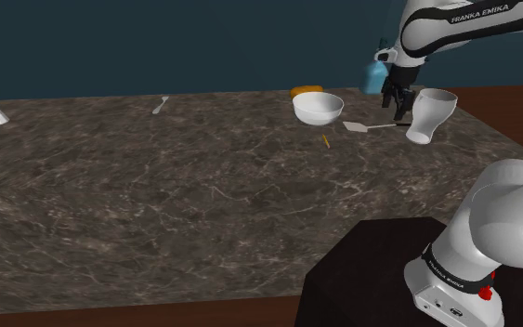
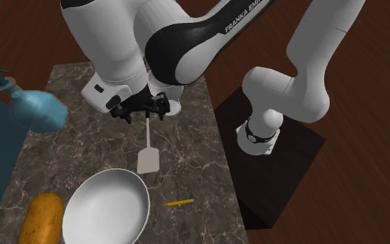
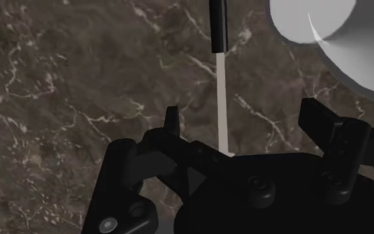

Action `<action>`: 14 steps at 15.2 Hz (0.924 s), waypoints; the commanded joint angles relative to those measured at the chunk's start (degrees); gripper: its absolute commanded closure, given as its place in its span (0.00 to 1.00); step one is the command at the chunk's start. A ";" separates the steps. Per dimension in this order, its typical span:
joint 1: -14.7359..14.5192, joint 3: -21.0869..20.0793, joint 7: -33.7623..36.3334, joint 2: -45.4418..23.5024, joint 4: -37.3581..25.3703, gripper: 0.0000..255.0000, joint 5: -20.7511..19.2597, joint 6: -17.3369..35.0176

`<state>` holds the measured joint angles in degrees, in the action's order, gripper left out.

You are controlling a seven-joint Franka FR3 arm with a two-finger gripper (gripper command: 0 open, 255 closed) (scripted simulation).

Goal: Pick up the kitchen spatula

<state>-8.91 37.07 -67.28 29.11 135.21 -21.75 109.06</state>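
**Surface** (image 1: 203,204): dark brown, marble-veined slab that carries every item below.

**Arm** (image 1: 454,23): white with dark joints. It reaches from its dark box stand (image 1: 361,279) to the far corner of the surface, at the shoulder view's upper right.

**Bowl** (image 1: 318,107): wide, white and round, just beside the spatula's blade.

**Cup** (image 1: 431,113): white and flared, narrowing to its foot. It stands close by the spatula's handle end, on the side away from the bowl.

**Spray bottle** (image 1: 375,76): pale blue, behind the tool in the shoulder view.

**Loaf-shaped lump** (image 1: 306,91): orange-brown, beyond the bowl in the shoulder view.

**Tool** (image 3: 245,123): all black and pointing down. Its fingers (image 3: 172,123) are spread wide and hold nothing.

**Spatula** (image 2: 147,161): the task's thing, with a pale flat blade, a thin pale shaft and a black handle end. It lies flat on the surface between bowl and cup. In the wrist view the shaft runs through the gap between the fingers, nearer one of them, and touches neither.

**Spoon** (image 1: 160,105): small and white, well apart toward the shoulder view's left.

**Stick** (image 1: 325,141): short and yellow, near the bowl on the side toward the stand.

**Step in hand:** judged as the end of the approach, with the tool aligned over the shaft before any grasp. How high the fingertips stand above the surface cannot be told.

**Next move calls for:**
- Bring the fingertips level with the thin shaft, if they are not already there.
- Centre the shaft in the gap and close squarely across it.
- Lift straight up, so the blade clears the bowl and the handle clears the cup.
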 commanded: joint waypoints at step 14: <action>-0.56 2.68 -1.55 -2.86 3.49 1.00 -0.69 6.35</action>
<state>-9.46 39.75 -68.84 26.25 138.69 -22.44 115.40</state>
